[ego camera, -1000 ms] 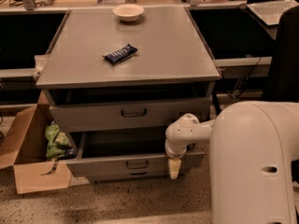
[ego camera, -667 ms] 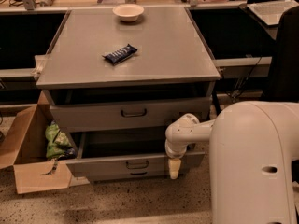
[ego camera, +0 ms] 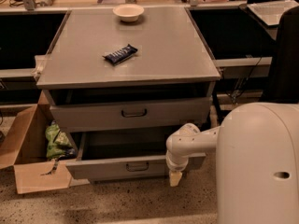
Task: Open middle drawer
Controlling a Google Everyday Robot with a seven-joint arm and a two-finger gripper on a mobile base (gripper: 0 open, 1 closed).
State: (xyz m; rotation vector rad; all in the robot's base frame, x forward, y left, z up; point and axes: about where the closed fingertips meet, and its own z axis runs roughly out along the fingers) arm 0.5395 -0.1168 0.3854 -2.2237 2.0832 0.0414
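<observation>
The grey cabinet (ego camera: 131,55) has a taller-fronted top drawer (ego camera: 93,115) that stands a little way out. Below it the middle drawer (ego camera: 103,168) is pulled out farther, with its dark loop handle (ego camera: 137,166) at the centre of the front panel and its dark inside showing behind. My gripper (ego camera: 175,177) hangs from the white arm (ego camera: 187,143) at the right end of the middle drawer's front, pointing down toward the floor. It is apart from the handle, to its right.
A white bowl (ego camera: 128,12) and a dark snack bar (ego camera: 120,54) lie on the cabinet top. An open cardboard box (ego camera: 25,171) with a green bag (ego camera: 56,141) stands on the floor at the left. My white body (ego camera: 261,167) fills the lower right.
</observation>
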